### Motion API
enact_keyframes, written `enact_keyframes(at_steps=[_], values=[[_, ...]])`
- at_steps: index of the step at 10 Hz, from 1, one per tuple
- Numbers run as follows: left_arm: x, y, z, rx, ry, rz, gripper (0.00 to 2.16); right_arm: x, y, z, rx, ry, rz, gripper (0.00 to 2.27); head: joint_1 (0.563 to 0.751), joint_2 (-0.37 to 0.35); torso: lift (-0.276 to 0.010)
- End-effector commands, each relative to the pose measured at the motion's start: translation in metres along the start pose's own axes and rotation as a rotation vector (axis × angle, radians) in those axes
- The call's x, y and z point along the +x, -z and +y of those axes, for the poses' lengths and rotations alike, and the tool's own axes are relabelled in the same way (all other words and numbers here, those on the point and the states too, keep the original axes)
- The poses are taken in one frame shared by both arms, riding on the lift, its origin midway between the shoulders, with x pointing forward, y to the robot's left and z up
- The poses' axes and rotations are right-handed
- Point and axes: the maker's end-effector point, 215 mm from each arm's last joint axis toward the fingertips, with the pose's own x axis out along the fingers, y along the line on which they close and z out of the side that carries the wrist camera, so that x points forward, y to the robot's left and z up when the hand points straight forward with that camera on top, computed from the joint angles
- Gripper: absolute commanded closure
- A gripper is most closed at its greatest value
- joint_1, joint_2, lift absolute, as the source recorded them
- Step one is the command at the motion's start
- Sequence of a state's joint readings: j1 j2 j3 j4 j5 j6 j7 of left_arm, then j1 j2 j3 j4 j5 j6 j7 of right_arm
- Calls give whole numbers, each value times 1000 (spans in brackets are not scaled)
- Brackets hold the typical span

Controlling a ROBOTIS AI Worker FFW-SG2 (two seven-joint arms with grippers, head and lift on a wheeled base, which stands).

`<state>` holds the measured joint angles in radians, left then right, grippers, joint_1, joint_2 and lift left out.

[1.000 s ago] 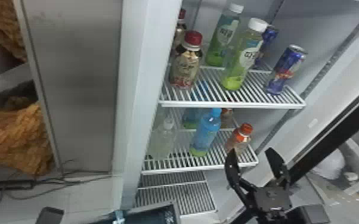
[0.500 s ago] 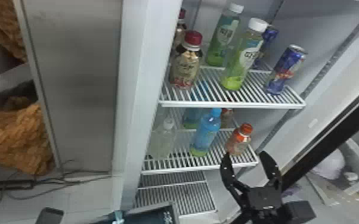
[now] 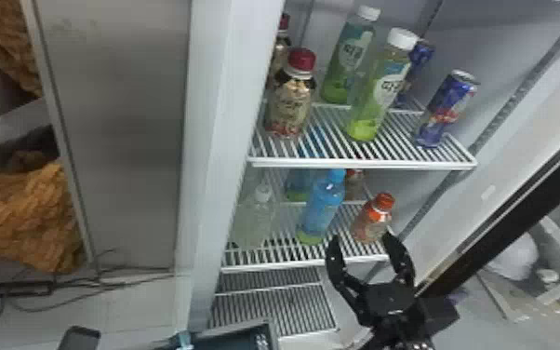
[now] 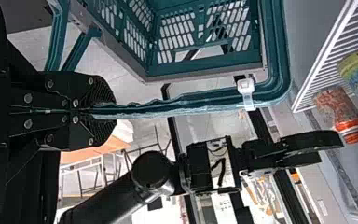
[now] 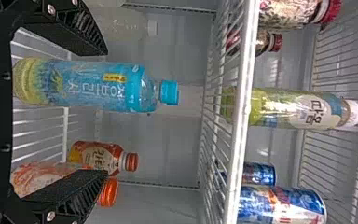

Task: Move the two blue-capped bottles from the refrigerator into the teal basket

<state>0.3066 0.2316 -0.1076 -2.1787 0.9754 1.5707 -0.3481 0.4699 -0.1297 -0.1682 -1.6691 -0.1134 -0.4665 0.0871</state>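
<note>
Upright on middle shelf: blue-capped bottle (image 3: 322, 209), with second blue bottle (image 3: 296, 186) behind. Beside on the shelf: orange-capped bottle (image 3: 373, 218) to its right, clear bottle (image 3: 256, 214) to its left. Just in front at shelf edge: right gripper (image 3: 362, 239), fingers wide, nothing between them. Above, on upper shelf: white-capped green bottles (image 3: 379, 97). Low, outside fridge: teal basket (image 4: 278, 56), rim clamped in left gripper (image 4: 113, 112), fingers pressed narrow.
</note>
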Motion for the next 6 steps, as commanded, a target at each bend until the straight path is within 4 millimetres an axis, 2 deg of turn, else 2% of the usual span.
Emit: enact_keyframes(at_steps=[1, 3, 6], values=[[0, 0, 0, -3, 2, 2, 1199, 10, 6, 0, 1, -3, 3, 105, 695, -350, -146], [2, 1, 0, -8, 7, 4, 1199, 22, 4, -2, 0, 2, -10, 105, 695, -350, -146], [3, 4, -2, -19, 21, 8, 1199, 38, -3, 5, 8, -13, -31, 105, 695, -350, -146]])
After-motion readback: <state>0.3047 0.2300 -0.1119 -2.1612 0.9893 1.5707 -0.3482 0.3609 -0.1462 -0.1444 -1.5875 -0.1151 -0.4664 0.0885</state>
